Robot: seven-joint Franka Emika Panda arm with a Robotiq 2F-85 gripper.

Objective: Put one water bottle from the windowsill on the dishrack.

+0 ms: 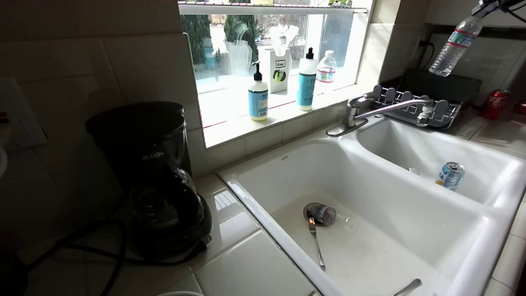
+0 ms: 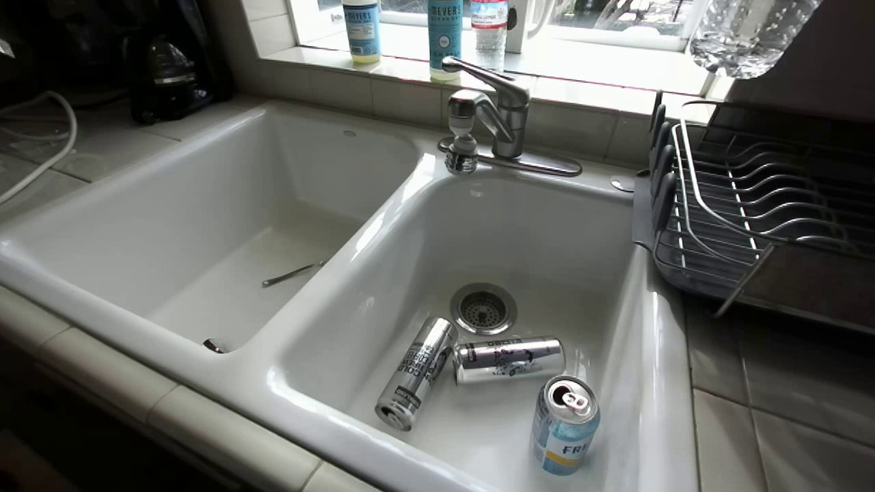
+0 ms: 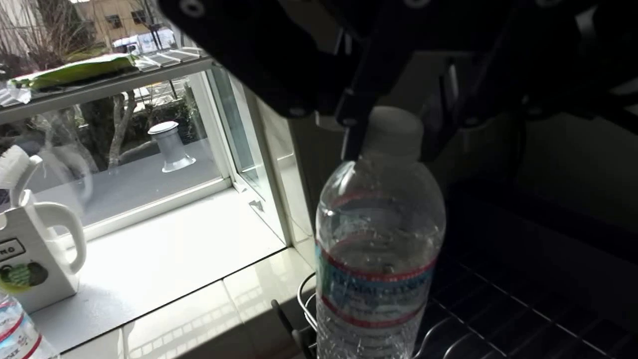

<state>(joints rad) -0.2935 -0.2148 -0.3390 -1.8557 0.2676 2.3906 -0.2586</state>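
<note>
Clear plastic water bottle point(image 1: 458, 45), pale-capped, held above dishrack point(image 2: 786, 205)

Fingers point(image 3: 354, 144): pinching its top end. Placement: directly beneath them, base downward, apart from the dishrack; long axis aslant in an exterior view. Coming move, presumably: straighten, lower, release.

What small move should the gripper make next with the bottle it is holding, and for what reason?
I would probably lower the water bottle a little toward the dishrack, without opening the gripper: it pinches the bottle at its capped end, and in both exterior views the bottle hangs clear above the rack.
</note>
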